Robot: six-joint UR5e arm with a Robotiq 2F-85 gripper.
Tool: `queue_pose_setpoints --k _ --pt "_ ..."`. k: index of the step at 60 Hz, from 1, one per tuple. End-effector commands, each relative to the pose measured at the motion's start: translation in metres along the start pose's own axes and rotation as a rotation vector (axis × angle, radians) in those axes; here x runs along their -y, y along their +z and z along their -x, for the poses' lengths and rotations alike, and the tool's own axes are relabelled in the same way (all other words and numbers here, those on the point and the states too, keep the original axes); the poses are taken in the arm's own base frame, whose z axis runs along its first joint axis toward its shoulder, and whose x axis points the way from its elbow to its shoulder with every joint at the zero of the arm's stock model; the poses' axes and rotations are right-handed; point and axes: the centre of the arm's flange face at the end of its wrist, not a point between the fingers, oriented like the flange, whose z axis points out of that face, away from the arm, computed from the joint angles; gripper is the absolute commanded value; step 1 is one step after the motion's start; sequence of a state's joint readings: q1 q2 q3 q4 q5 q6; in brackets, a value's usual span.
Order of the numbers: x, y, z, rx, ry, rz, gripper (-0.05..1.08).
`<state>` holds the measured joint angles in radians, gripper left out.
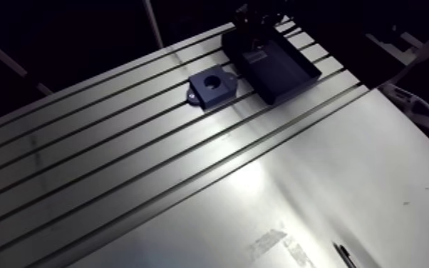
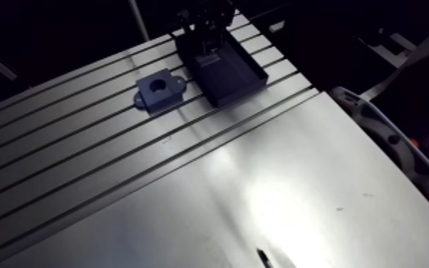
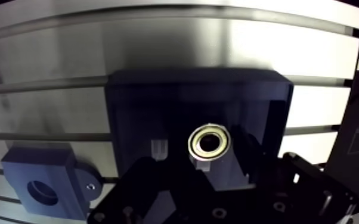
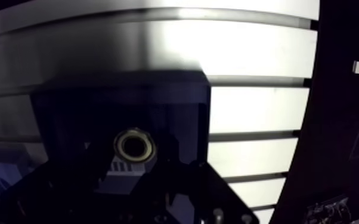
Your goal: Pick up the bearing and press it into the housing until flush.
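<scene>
jaws: spread either side of bearing (image 3: 209, 142), not pinching it | bearing: flat in tray (image 3: 158, 107), bore up | handling: likely stiff, slick steel, dense; grip outer ring squarely | housing (image 3: 45, 167): beside tray on bench (image 3: 217, 47), bore empty

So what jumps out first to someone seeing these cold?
The shiny bearing, lying flat in the dark tray, between the fingers of the open gripper in the wrist view. Next, the dark blue housing, its bore empty, sitting beside the tray on the bright slotted table.
</scene>
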<state>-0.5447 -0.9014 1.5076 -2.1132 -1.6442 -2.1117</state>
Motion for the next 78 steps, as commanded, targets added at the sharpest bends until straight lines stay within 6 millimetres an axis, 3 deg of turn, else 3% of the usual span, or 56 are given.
queue_pose_setpoints --k 1,62,71,78 --pt "0.0 -0.001 0.0 -0.001 0.0 0.002 0.49" --pt "0.0 -0.006 0.0 -0.008 -0.004 0.004 0.58" --pt "0.001 -0.011 0.001 -0.014 -0.009 0.003 0.59" --pt "0.002 -0.027 0.005 -0.028 -0.01 0.011 0.6"
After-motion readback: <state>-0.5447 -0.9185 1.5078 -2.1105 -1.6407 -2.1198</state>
